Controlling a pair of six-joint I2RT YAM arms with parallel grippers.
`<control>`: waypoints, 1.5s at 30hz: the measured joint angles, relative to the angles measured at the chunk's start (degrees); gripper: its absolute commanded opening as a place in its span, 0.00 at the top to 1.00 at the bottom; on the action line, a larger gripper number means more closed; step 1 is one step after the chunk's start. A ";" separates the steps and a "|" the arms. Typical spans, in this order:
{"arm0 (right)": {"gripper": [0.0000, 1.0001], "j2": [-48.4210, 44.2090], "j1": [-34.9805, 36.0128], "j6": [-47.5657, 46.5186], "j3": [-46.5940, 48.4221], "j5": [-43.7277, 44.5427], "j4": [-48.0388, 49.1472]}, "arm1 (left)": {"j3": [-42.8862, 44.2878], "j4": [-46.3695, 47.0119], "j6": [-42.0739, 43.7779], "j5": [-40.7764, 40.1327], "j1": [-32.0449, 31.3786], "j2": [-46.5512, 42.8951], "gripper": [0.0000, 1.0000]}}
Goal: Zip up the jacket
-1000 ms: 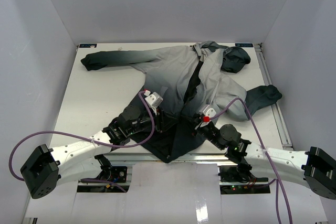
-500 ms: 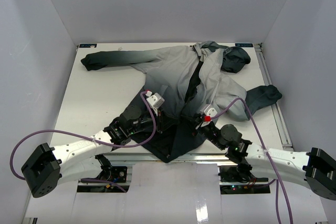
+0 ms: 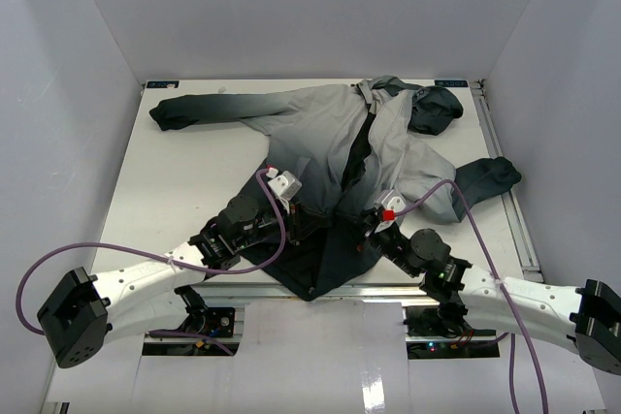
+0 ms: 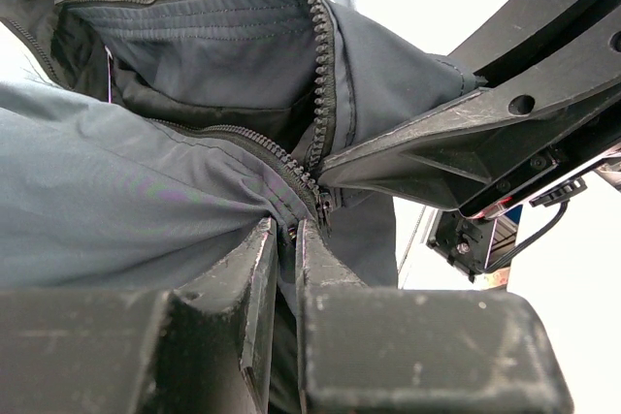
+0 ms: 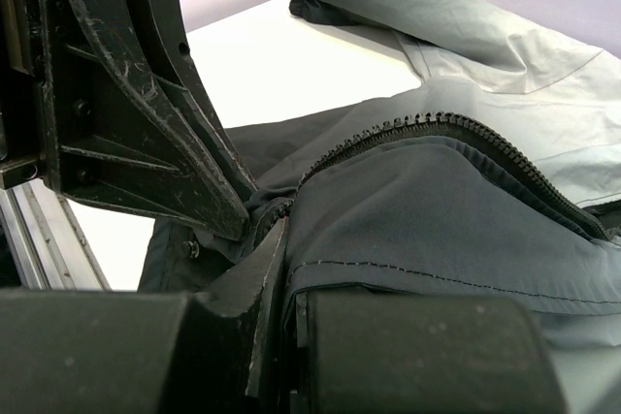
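**Both hands pinched at the zip's foot**

Low in the overhead frame, the left hand (image 3: pixel 299 212) and right hand (image 3: pixel 369 225) meet at the dark hem. Each is clamped on jacket (image 3: pixel 320 123) fabric beside the zipper (image 4: pixel 318 75). Beyond them the jacket sprawls open-fronted across the tabletop (image 3: pixel 184 181), its hood at upper right. Joining the zip ends looks like the step in hand. Next, one side needs holding taut while the other draws the zip up.

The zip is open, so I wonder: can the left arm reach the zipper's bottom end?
Probably yes: the left gripper pinches the jacket at the zipper's bottom end, which lies uncovered, the right gripper beside it.
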 measured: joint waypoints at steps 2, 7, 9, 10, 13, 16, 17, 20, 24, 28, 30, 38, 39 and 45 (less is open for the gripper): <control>0.92 0.00 -0.01 0.34 0.37 0.01 -0.82 | 0.00 -0.02 0.23 0.07 0.00 0.01 1.00; 0.92 0.03 0.00 1.12 0.83 0.16 -1.84 | 0.00 0.01 0.96 0.75 0.00 0.02 1.00; 0.92 0.02 0.00 1.42 1.06 0.38 -2.41 | 0.00 0.04 1.44 0.98 0.00 0.02 1.00; 0.92 0.02 0.00 1.57 1.22 0.50 -2.79 | 0.00 0.05 1.63 1.05 0.00 0.02 1.00; 0.92 -0.03 0.00 2.36 2.32 0.98 -4.88 | 0.00 0.03 2.27 1.11 -0.09 0.02 1.00; 0.92 -0.21 0.00 3.02 3.99 1.33 -7.65 | 0.00 0.08 3.17 0.90 -0.37 0.02 1.00; 0.92 -0.24 0.00 3.23 4.46 1.42 -8.43 | 0.00 0.08 3.41 0.77 -0.44 0.02 1.00; 0.92 -0.24 0.00 4.08 5.49 1.60 -10.60 | 0.00 0.02 4.07 0.41 -0.54 0.02 1.00; 0.92 -0.24 0.00 4.74 5.73 1.75 -11.69 | 0.00 -0.21 4.78 0.03 -0.93 0.02 1.00; 0.92 -0.41 0.00 5.49 5.89 2.01 -12.66 | 0.00 -0.45 5.54 -0.23 -1.31 0.02 1.00; 0.92 -0.79 0.00 5.69 5.98 2.24 -13.16 | 0.01 -0.45 5.93 -0.26 -1.48 0.02 1.00; 0.92 -1.97 0.11 5.62 6.82 3.70 -15.47 | 1.27 -0.60 7.56 -0.44 -2.44 1.60 1.00; 0.92 -1.91 0.11 5.60 7.15 3.94 -15.74 | 1.44 -0.58 7.72 -0.51 -2.47 1.79 1.00; 0.92 0.14 0.11 5.39 9.25 4.81 -17.13 | 1.75 -0.66 8.52 -0.79 -2.64 2.09 1.00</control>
